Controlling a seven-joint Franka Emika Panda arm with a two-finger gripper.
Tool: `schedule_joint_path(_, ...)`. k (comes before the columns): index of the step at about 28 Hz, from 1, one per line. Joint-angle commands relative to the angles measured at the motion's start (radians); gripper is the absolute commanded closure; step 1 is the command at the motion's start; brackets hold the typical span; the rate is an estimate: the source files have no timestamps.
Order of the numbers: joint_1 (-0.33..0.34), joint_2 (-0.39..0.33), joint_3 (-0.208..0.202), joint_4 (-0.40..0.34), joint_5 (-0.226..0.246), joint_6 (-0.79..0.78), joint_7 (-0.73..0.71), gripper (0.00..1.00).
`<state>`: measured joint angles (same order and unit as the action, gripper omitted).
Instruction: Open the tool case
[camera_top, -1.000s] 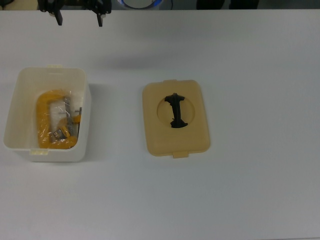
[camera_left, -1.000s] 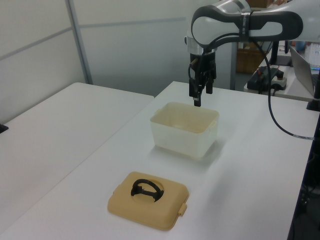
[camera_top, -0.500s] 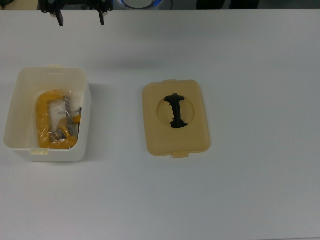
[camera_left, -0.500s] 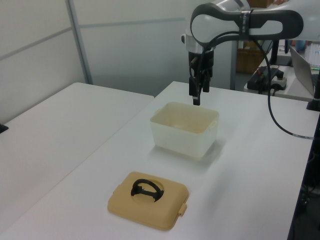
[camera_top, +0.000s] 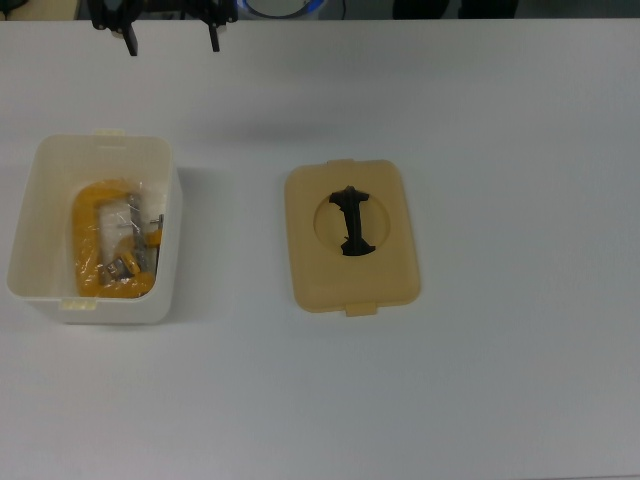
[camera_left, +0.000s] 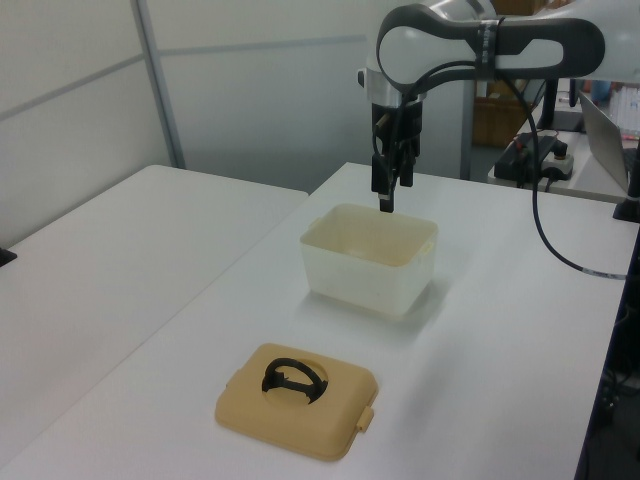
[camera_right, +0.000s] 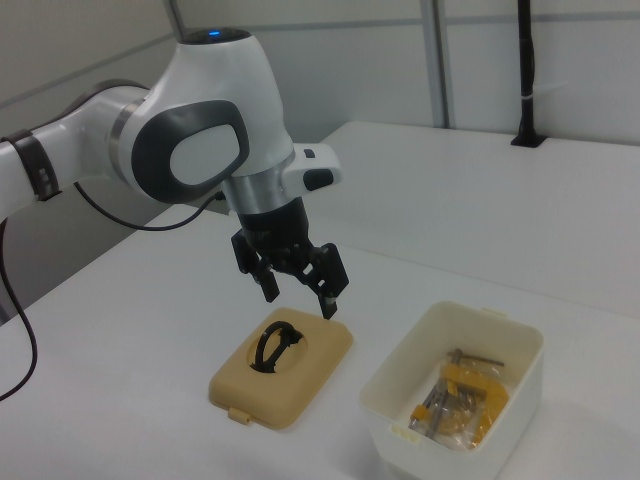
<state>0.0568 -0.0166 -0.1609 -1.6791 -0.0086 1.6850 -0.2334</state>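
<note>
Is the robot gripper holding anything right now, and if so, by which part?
Nothing is held. The gripper hangs open and empty above the table, apart from the tan-yellow plastic lid and the white plastic box.

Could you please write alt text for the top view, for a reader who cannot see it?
An open white box holding a yellow clamp sits on a white table at the top view's left, its tan lid with a black handle lying flat apart to its right. The robot's open claw is at the upper edge.

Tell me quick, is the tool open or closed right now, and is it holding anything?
Tool: open, holding nothing, raised in the air, clear of the tan-yellow plastic lid and the white plastic box.
</note>
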Motion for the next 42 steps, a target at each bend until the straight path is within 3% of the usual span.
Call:
schedule_joint_path(1, 0.005, 0.029, 0.015, 0.03, 0.015, -0.015, 0.032, 0.0)
schedule_joint_path(12, 0.005, 0.037, 0.093, 0.03, 0.01, -0.022, 0.043, 0.0)
schedule_joint_path(21, -0.006, 0.03, 0.084, 0.076, 0.016, -0.065, 0.043, 0.0)
schedule_joint_path(42, -0.008, 0.037, 0.084, 0.078, 0.015, -0.068, 0.043, 0.0)
